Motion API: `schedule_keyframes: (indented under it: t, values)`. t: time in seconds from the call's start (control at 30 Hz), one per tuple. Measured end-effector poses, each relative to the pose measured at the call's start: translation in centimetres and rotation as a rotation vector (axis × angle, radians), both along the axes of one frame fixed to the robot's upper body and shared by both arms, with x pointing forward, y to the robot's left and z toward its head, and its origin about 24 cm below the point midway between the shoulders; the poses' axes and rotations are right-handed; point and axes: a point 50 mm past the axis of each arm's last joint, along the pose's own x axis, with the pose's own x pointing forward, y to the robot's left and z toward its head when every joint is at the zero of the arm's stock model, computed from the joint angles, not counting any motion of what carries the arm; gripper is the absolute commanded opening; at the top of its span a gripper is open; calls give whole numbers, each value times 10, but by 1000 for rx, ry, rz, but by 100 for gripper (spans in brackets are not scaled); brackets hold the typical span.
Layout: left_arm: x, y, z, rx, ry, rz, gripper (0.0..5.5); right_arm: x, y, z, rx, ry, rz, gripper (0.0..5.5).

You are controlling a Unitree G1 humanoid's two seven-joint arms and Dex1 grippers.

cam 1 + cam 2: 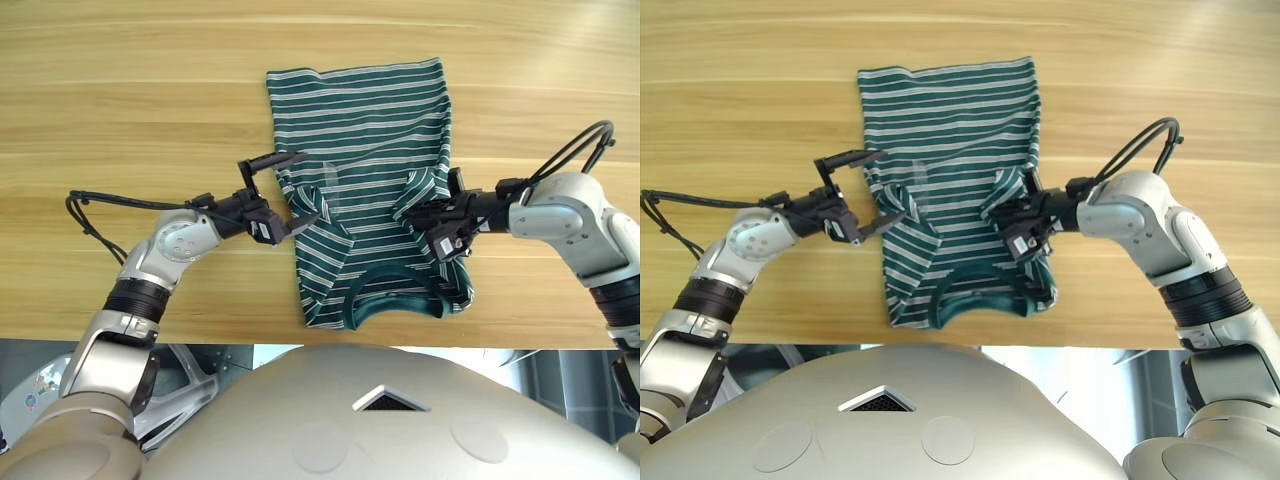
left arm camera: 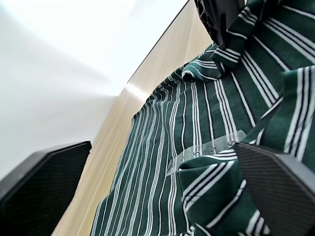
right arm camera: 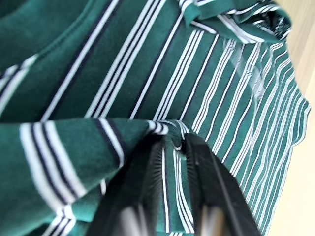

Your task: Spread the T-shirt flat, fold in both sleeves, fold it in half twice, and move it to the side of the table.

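T-shirt (image 1: 365,110) on wooden surface (image 1: 120,100), both hands at its sleeves.

Green shirt with white stripes lies mid-surface, collar (image 1: 390,285) at the near edge by the robot, hem (image 1: 350,72) on the far side, lower body fairly flat. Both sleeves are drawn inward over the chest and bunched, not smooth. Left hand (image 1: 288,192) sits at the shirt's left edge beside the folded-in left sleeve (image 1: 315,235), fingers (image 2: 44,187) spread wide apart and gripping nothing; cloth lies just under and between them. Right hand (image 1: 420,215) is over the shirt's right side, fingers (image 3: 138,191) nearly closed with a fold of striped right sleeve (image 1: 425,185) pinched between them, the fabric lifted slightly off the shirt body. A clear sticker strip (image 1: 330,180) shows on the chest between the two hands.
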Motion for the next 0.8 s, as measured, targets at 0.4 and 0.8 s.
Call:
schedule_keyframes:
  t: [0.4, 0.8]
  values:
    - [0, 1, 0, 1, 0, 1, 540, -1, -1, 3, -35, -20, -9, 366]
    - [0, 1, 0, 0, 1, 1, 540, 5, -19, 43, 103, -111, -113, 538]
